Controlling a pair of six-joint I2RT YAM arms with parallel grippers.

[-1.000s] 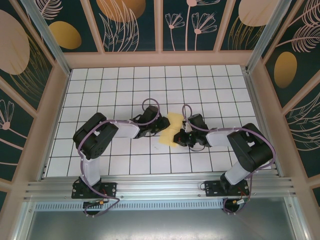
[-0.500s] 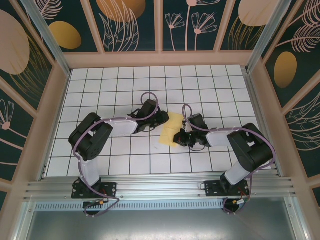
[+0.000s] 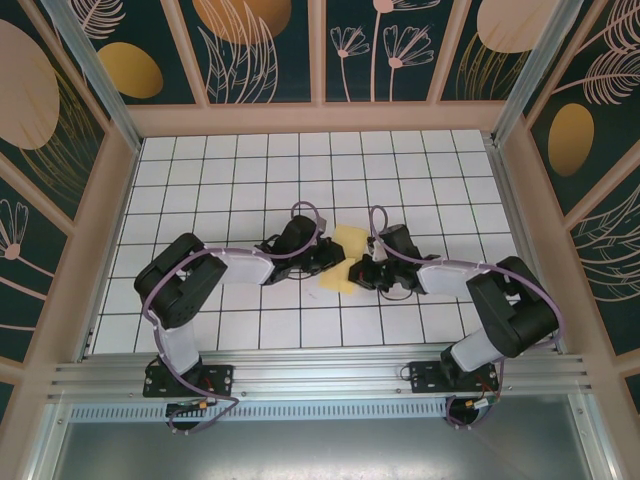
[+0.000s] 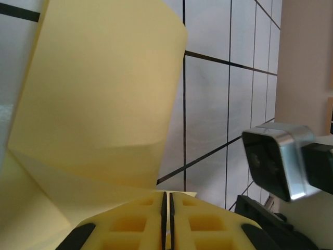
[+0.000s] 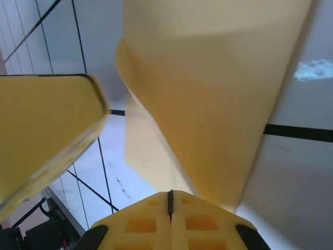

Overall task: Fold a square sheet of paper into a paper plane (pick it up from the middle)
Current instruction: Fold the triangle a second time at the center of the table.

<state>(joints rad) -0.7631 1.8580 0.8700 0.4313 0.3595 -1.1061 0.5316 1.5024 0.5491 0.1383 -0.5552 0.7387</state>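
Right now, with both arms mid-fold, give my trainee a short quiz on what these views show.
1. True or false: the paper lies flat and unfolded on the table.
2. The left gripper and the right gripper are both at the paper. Which is shut on it? A) left alone B) right alone C) both
3. Fill in: the grid lines on the table are ___.
Key: 1 false, the paper is bent upward with a fold in it. 2 C, each wrist view shows a closed gripper with the paper running into it. 3 black.
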